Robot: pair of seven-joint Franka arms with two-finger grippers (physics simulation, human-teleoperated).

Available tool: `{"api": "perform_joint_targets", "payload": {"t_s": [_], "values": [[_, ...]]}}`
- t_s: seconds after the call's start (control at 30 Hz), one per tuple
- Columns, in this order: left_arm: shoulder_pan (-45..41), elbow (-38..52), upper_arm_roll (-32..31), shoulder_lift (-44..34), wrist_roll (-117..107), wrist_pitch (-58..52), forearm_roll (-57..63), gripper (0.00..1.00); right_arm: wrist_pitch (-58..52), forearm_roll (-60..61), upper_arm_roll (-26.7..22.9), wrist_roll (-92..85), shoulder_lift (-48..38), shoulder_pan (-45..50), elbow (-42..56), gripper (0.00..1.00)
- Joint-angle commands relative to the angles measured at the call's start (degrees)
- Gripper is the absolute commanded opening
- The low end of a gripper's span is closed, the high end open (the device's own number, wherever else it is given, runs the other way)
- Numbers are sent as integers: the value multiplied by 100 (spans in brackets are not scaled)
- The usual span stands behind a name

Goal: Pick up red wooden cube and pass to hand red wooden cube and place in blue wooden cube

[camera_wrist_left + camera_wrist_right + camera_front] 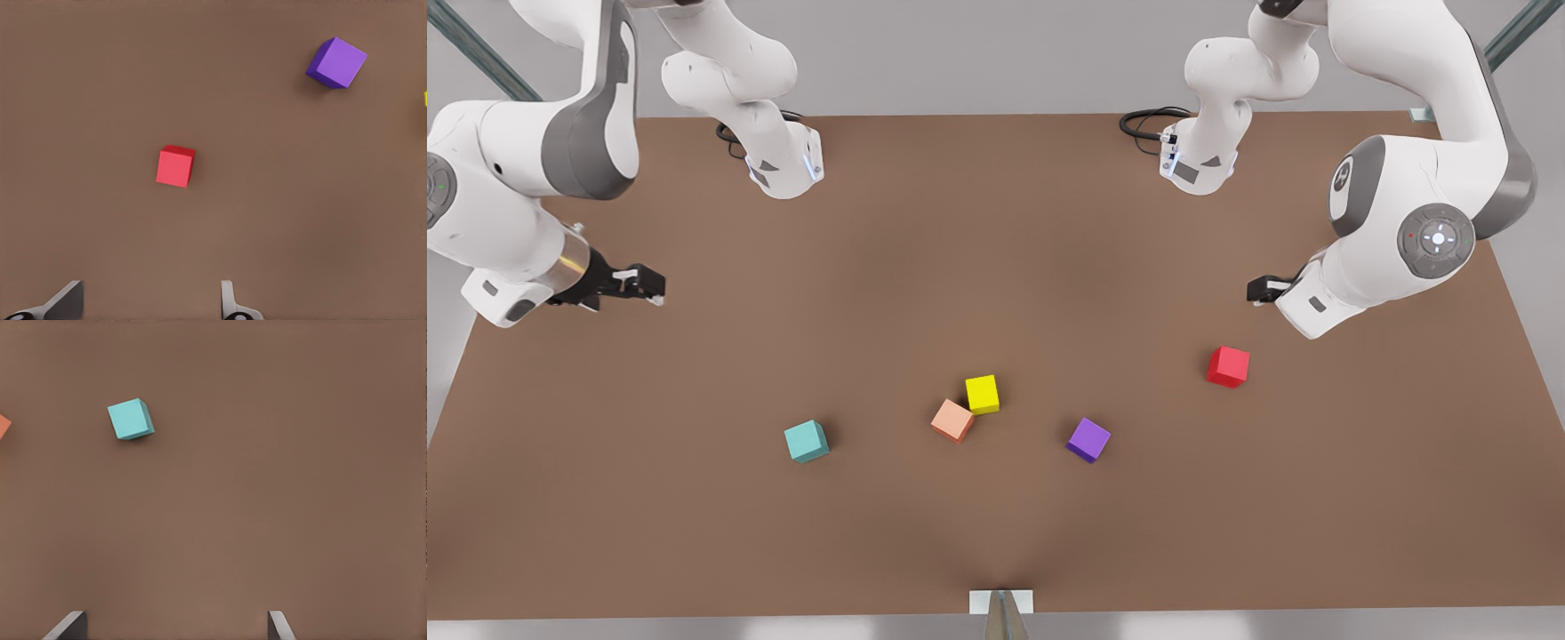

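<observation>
The red wooden cube [1228,366] [176,166] lies on the brown table toward the front view's right. My left gripper [1261,289] [148,308] hovers above and just behind it, open, with nothing between its fingers. The blue wooden cube [807,441] [131,419], teal in colour, rests toward the front view's left. My right gripper [647,284] [173,628] hangs well behind and to the left of it, open and holding nothing.
A yellow cube [982,394] and a salmon-orange cube [952,420] touch near the table's middle. A purple cube [1088,439] [337,63] sits between them and the red one. Both arm bases [783,164] stand at the back edge.
</observation>
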Motion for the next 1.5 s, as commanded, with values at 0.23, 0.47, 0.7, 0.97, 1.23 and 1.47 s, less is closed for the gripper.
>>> {"api": "perform_joint_targets", "payload": {"t_s": [0.23, 0.47, 0.7, 0.97, 1.23, 1.47], "values": [[1, -814, 420, 1376, 1651, 2855, -9, 100, 137, -14, -8, -252, 91, -29, -45, 100], [62, -2318, 438, 1684, 3138, 4668, 0, 100, 154, -5, -8, -252, 161, -20, -53, 100], [115, -2423, 455, 1692, 3534, 4580, 9, 100, 181, 12, -8, -252, 179, -29, -97, 100], [247, -2652, 455, 2053, 3367, 4413, 0, 100, 198, 21, -8, -260, 179, -29, -150, 100], [238, -2678, 455, 2211, 3156, 4430, 0, 100, 216, 30, -8, -260, 179, -29, -185, 100], [212, -2661, 446, 2132, 2848, 4422, -17, 70, 225, 39, -8, -260, 179, -29, -212, 100]]}}
